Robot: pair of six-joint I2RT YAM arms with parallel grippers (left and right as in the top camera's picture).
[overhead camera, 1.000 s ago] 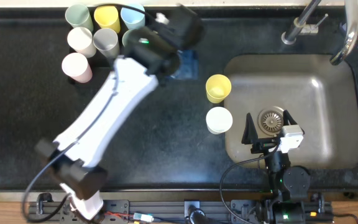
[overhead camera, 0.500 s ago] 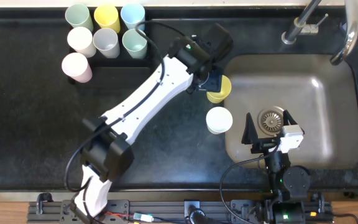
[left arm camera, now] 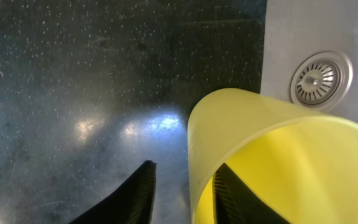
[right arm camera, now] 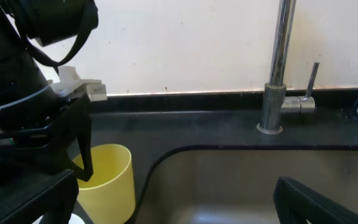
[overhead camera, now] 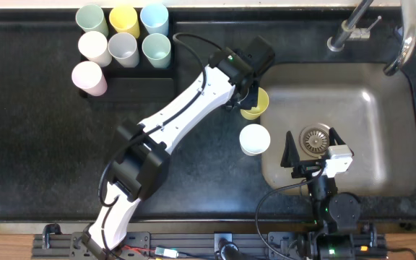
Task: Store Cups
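No legible text or markings

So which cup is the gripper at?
The yellow cup by the sink, next to the white cup; the left gripper straddles its rim. Another yellow one stands in the cluster.

smooth, matt yellow plastic for the cup (left arm camera: 278, 155), faintly translucent near the rim. polished black stone worktop (left arm camera: 73, 74), speckled and glossy under the glare. brushed satin metal in the sink (overhead camera: 381, 115); shiny slotted metal on the drain strainer (left arm camera: 321, 78); mirror-bright chrome tap (right arm camera: 278, 74).
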